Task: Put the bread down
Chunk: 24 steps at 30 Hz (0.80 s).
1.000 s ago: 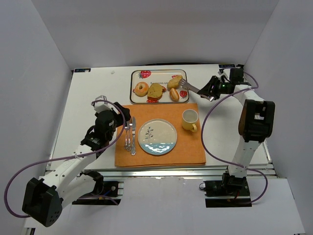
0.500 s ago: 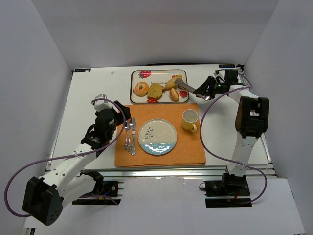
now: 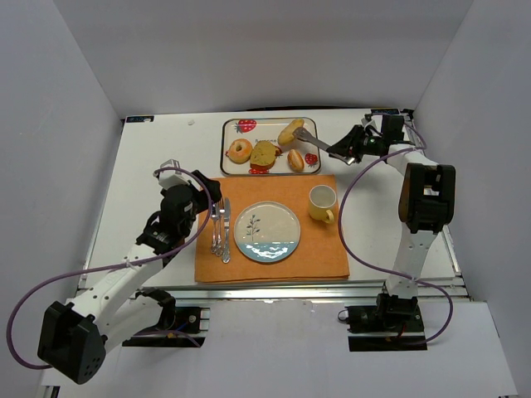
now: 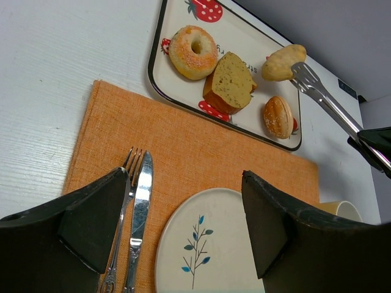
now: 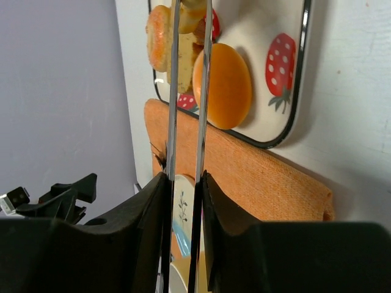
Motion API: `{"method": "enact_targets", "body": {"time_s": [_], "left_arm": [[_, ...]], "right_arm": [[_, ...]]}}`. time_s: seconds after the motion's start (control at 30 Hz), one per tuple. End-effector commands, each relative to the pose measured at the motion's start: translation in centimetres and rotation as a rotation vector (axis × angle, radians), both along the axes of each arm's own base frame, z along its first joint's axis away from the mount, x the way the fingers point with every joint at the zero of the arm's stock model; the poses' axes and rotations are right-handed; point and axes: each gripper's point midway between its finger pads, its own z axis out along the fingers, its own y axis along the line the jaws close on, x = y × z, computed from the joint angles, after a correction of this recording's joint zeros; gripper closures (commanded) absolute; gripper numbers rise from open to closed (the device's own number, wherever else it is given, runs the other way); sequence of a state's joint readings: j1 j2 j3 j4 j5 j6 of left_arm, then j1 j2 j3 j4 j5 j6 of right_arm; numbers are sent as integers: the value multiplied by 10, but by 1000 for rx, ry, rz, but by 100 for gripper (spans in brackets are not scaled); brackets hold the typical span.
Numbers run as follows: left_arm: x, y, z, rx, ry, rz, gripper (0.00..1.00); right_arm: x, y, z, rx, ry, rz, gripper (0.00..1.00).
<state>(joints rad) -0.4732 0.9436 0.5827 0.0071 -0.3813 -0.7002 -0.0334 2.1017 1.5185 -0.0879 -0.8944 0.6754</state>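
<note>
While tongs [image 3: 319, 143] pinch the bread roll [image 3: 290, 133] above tray [image 3: 265, 126] | right gripper [image 3: 355, 148] clamped on tong handles | plate [image 3: 267, 233] lies near-left of roll | left gripper [image 3: 209, 192] spread, nearer plate.

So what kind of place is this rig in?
Probably a lab test booth staged as a breakfast table: plain white walls, an orange placemat with plate, and a strawberry tray of breads.

no readable text, tray [image 3: 259, 130] lettering illegible
</note>
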Motion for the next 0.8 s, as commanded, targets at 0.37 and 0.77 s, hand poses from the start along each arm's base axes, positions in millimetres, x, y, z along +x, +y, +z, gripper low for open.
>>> {"method": "enact_targets", "body": {"time_s": [0.37,0.77], "left_arm": [[-6,13,34,-30,-98,44,14],[-7,16,33,2,-101,41,13]], "right_arm": [[-114,52,81,-92,-484,575,100],[-257,35,13,-398,-455,903,100]]}}
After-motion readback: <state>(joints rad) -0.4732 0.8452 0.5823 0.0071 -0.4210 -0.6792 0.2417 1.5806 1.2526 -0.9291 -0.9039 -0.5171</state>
